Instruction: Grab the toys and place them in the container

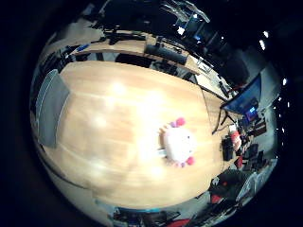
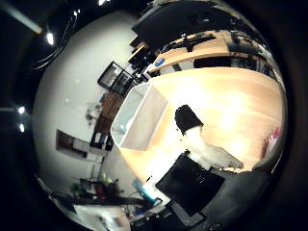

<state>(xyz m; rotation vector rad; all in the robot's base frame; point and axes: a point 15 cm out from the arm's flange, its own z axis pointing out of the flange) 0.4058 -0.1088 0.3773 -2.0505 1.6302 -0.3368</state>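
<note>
The hand (image 2: 202, 144) hangs well above the wooden table (image 1: 118, 118), one black-tipped finger (image 2: 188, 119) reaching out straight; whether the rest is spread cannot be told. A white plush toy (image 1: 178, 143) with pink tufts lies on the table, well apart from the clear container (image 2: 137, 120) at the table's edge.

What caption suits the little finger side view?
A white-and-pink plush toy lies on the wooden table, container at its edge.

Open tabletop (image 1: 109, 118) around plush toy (image 1: 178, 143)
</note>
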